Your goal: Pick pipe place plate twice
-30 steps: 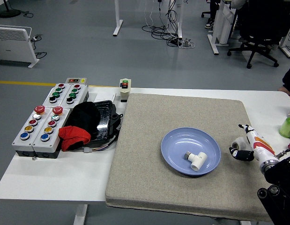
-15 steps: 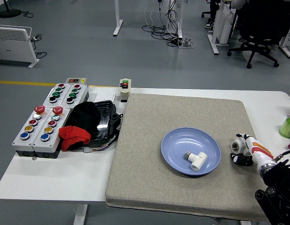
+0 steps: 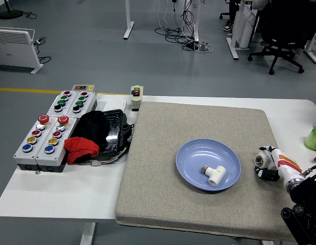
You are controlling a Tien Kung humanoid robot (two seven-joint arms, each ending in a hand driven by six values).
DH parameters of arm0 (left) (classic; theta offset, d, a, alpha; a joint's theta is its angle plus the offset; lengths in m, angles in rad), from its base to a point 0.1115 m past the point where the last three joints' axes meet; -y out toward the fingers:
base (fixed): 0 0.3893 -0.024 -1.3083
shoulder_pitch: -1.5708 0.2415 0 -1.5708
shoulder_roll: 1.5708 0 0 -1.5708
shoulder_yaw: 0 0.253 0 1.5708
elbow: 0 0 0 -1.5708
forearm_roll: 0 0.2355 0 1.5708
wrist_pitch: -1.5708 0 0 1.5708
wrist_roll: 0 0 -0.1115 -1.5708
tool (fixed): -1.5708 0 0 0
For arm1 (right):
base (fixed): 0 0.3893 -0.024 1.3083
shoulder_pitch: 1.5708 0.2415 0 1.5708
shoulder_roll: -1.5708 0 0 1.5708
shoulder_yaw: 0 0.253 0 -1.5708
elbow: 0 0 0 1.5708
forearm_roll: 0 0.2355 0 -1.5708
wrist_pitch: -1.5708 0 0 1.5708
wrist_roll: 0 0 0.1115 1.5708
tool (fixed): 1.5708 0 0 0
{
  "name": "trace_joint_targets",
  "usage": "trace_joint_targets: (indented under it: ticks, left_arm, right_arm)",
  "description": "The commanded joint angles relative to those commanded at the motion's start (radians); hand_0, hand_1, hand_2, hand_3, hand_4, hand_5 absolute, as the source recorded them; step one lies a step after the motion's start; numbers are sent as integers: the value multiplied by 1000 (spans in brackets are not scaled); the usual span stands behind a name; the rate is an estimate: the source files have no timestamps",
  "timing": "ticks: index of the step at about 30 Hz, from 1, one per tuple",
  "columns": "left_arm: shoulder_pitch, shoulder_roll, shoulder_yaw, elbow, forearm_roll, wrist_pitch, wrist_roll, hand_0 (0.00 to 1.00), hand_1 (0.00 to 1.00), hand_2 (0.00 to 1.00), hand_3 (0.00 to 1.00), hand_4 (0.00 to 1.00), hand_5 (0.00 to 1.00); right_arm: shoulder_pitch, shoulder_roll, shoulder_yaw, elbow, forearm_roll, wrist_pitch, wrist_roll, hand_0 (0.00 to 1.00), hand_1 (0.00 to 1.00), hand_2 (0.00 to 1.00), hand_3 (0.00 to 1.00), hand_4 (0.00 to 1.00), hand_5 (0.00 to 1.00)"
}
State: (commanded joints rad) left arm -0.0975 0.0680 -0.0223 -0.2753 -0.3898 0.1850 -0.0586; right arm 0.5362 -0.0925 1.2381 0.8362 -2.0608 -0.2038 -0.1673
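White desk (image 3: 61, 194) in open workshop, grey mat (image 3: 198, 168) over its right part. Right hand (image 3: 272, 166) at mat's right edge, white-and-orange fingers (image 3: 283, 162) low over mat; they grip the white pipe fitting. White pipe fitting (image 3: 260, 160) between the fingers, on mat. Left of hand, blue plate (image 3: 191, 161) with second white pipe tee (image 3: 215, 174) inside, in right half. Far left of hand: button boxes (image 3: 53, 125), black-and-red bundle (image 3: 94, 135). Grey floor beyond.
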Motion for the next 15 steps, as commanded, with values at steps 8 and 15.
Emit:
trace_joint_targets:
  ticks: [8,15]
  left_arm:
    - [5,1,-6,1,10,0,1,695,663,682,620,286,998]
    - [7,2,1,1,-1,-1,-1,696,663,682,621,285,998]
  right_arm:
    - [-41,-36,-15,130,48,4,14,340,442,519,569,379,165]
    - [-33,-38,-106,277,86,4,13,364,449,519,567,367,143]
